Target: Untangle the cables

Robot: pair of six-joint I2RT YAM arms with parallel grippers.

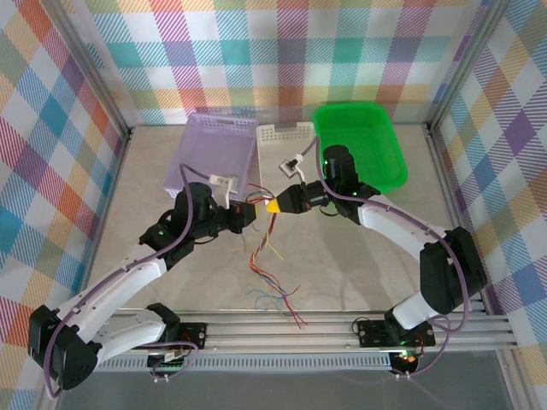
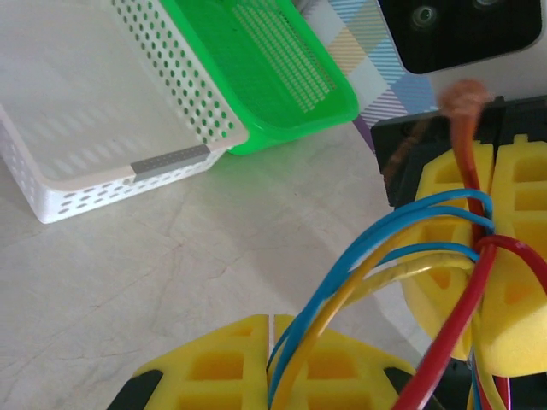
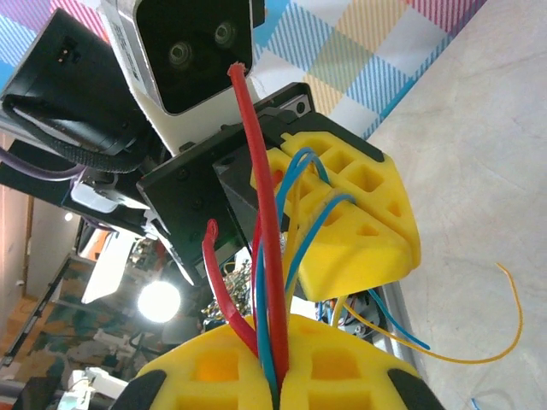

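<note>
The cables are thin red, blue, orange-brown and yellow wires. They hang in a bunch from between my two grippers, above the middle of the table. My left gripper is shut on blue and yellow cables that run on to the right gripper's yellow fingers. My right gripper is shut on red and blue cables, close against the left gripper's fingers. The two fingertip pairs nearly touch. Loose cable ends curl on the table below.
At the back of the table stand a purple basket, a white perforated basket and a green basket. A metal rail runs along the near edge. Checked walls enclose the table.
</note>
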